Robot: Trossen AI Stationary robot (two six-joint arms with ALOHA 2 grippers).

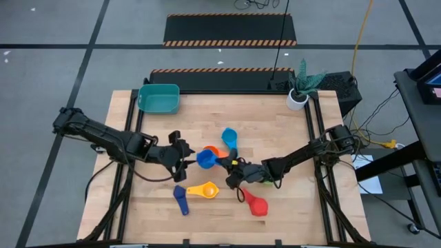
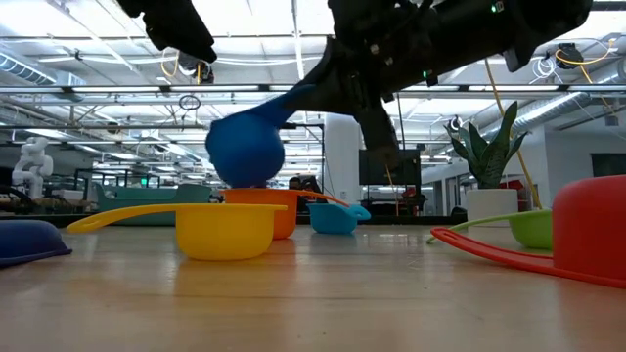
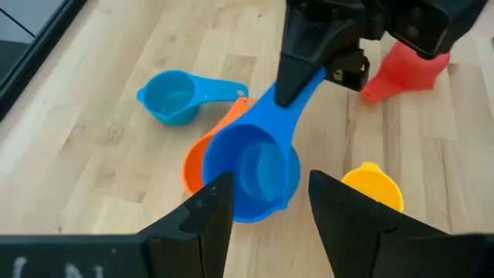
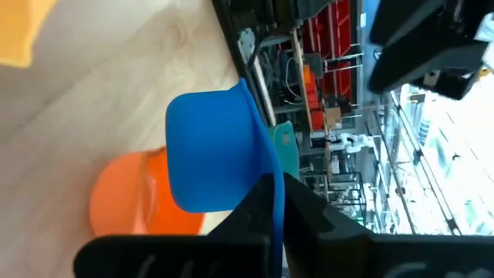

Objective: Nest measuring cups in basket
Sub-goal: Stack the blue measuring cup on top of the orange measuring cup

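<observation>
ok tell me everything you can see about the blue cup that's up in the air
The blue cup is a round, smooth plastic scoop with a flat handle, mid-blue all over and empty inside. It hangs off the table, its bowl just above the orange cup, opening facing up. The right gripper is shut on its handle. The left gripper is open, its fingers still short of the bowl and not touching it. It sits mid-table, with the light blue cup beyond it and the yellow cup nearer the front.
</observation>
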